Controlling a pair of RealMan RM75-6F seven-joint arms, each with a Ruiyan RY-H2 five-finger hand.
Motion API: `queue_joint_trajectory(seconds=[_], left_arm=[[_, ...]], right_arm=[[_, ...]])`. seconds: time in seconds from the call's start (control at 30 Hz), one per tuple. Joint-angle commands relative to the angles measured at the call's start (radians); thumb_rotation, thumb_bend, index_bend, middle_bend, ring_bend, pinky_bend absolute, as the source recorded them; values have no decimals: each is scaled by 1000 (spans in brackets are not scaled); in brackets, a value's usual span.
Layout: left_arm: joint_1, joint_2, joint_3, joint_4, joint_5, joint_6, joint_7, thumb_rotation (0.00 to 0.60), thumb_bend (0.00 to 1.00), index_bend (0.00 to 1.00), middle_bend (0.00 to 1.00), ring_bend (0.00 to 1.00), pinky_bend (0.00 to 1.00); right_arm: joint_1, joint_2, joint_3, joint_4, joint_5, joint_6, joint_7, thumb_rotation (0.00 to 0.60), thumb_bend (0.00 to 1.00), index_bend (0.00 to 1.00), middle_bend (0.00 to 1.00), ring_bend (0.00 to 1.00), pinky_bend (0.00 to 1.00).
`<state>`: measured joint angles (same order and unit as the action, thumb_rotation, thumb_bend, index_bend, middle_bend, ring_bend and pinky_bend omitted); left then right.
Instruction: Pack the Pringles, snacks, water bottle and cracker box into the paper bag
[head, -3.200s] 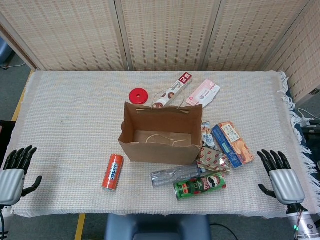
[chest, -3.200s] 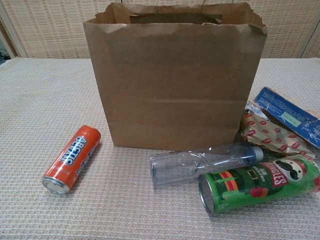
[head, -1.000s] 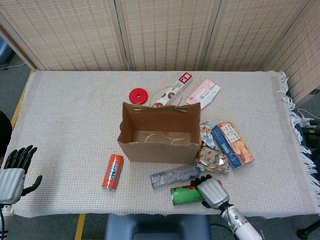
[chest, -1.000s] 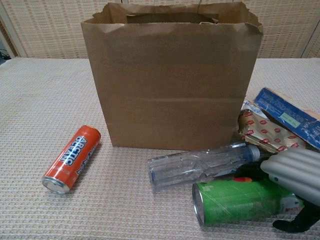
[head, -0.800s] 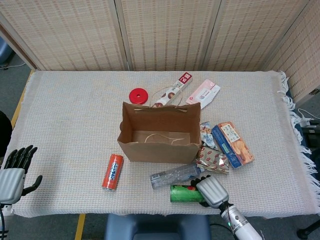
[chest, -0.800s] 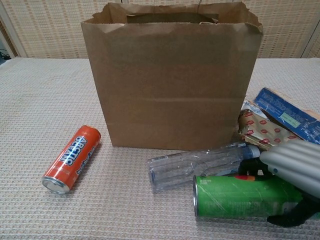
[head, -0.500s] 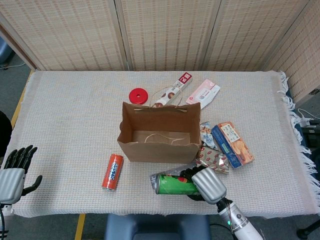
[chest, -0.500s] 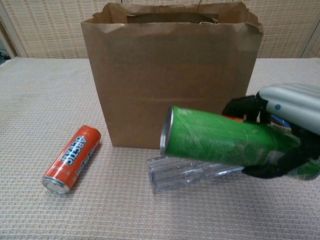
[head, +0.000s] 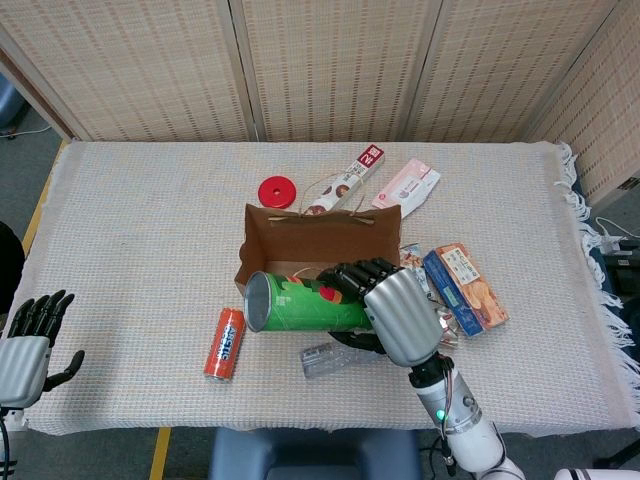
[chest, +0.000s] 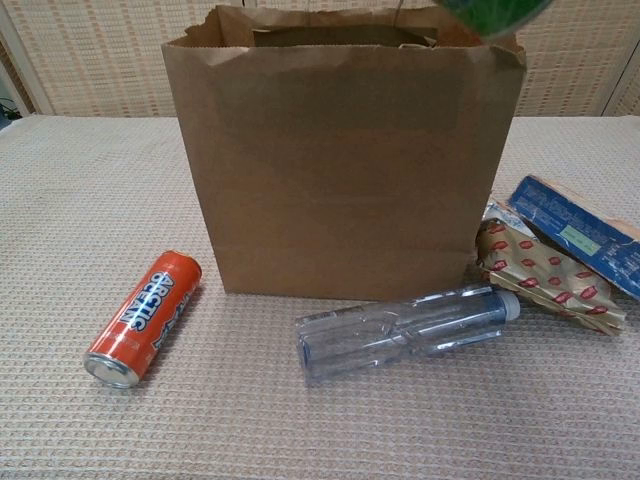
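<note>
Woven screens back a bench (head: 150, 230) covered in a cream textured cloth. The brown paper bag (chest: 345, 160) stands open at its middle. The right robot hand (head: 400, 310) grips the green Pringles can (head: 300, 303) on its side, raised over the bag's near edge, closed end pointing left. The blue cracker box (head: 465, 288) lies right of the bag, beside a red-patterned snack pack (chest: 545, 275). The clear water bottle (chest: 405, 328) lies near the bag's front. The orange can (chest: 143, 315), left, reads "ARCTIC". The left robot hand (head: 28, 345) rests empty at the near left edge, fingers spread.
</note>
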<state>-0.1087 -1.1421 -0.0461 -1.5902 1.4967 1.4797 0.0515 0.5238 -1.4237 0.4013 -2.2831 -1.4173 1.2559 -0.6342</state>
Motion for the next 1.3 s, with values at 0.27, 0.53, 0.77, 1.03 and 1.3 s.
queue_joint_trajectory(seconds=[0.27,0.53,0.77,1.03,1.3], left_arm=[[-1,-1,0,3,1,0,1,600,344,0,0,0,0],[-2,0,-1,1,-1,-3,-1,600,344,0,0,0,0],[-4,2,0,4,2,-5,-11,600,344,0,0,0,0],[-4,4,2,6,5,-5,-16,600,343,0,0,0,0],[-4,3,2,6,5,-5,-16,600,344,0,0,0,0]], right_arm=[[156,-37,188,171,230,38,-97,600,250,686,597,615,605],[230,-71,158,355,370,8,-87,600,248,657,597,600,582],[257,-74,88,404,465,-49,-78,600,241,434,487,398,386],[287,-58,75,354,511,-35,-71,600,70,13,205,130,173],[277,-10,85,289,505,3,-42,600,40,0,158,96,129]])
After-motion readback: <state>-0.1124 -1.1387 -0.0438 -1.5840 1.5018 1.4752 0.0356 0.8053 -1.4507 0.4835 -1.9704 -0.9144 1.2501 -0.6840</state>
